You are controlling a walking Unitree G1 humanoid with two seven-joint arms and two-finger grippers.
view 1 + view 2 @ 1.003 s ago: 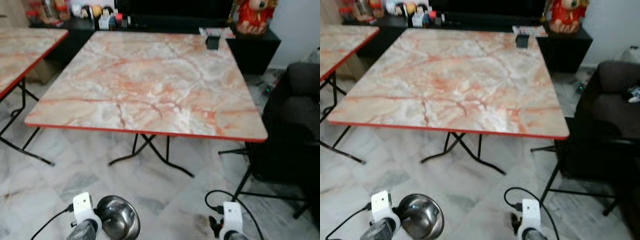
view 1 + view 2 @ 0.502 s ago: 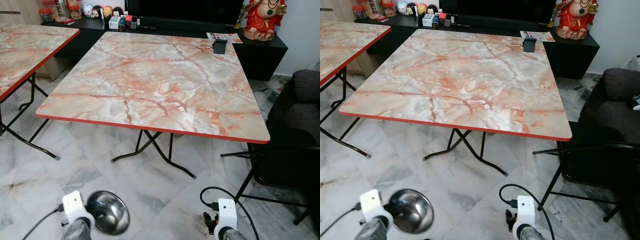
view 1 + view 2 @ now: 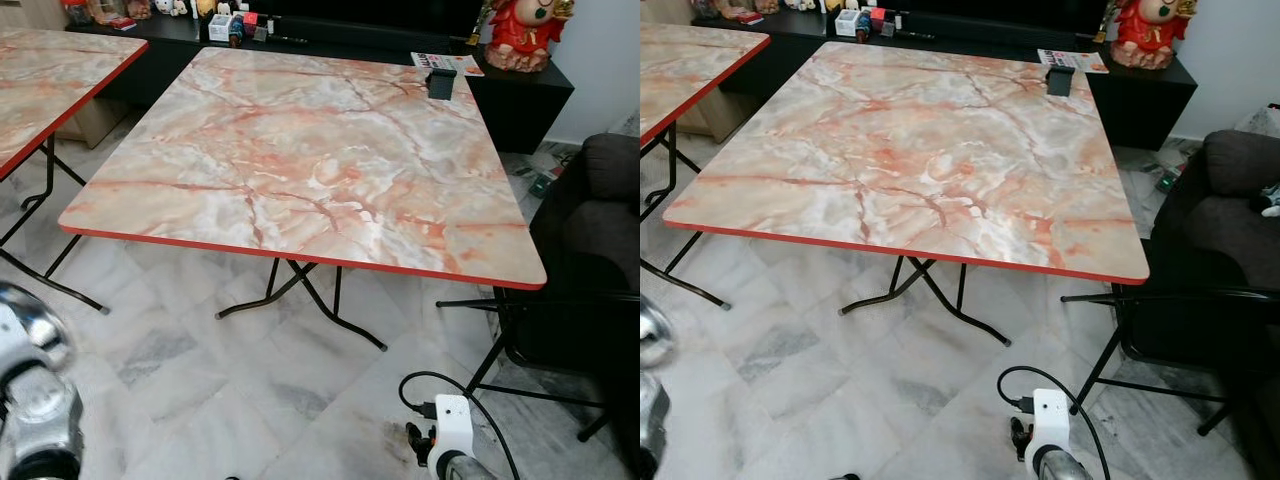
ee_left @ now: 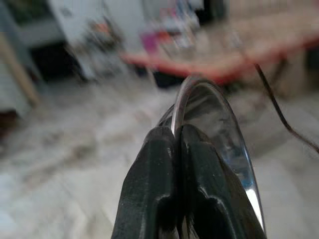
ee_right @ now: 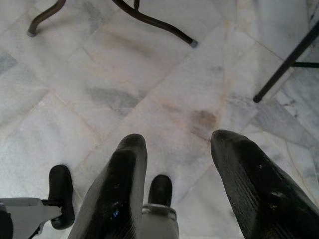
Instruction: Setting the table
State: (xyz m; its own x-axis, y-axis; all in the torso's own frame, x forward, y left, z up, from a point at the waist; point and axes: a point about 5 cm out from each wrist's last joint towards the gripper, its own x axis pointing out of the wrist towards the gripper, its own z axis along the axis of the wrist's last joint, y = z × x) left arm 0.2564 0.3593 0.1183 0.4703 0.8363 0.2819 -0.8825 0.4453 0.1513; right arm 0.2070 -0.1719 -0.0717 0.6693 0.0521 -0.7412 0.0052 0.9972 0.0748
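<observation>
Steel bowl (image 4: 219, 129) sat pinched by its rim in the left gripper (image 4: 177, 144), at about tabletop height before the marble-patterned folding table (image 3: 300, 150). The right gripper (image 5: 177, 164) hung with fingers spread over the marble floor (image 5: 149, 79). On the table's far edge stood a small black holder (image 3: 441, 83); past it, a red figurine (image 3: 523, 30) on a black cabinet (image 3: 520, 95). No writing was legible.

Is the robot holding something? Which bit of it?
Yes. The left gripper pinches a shiny metal bowl by its rim. The right gripper is open, holding nothing.
</observation>
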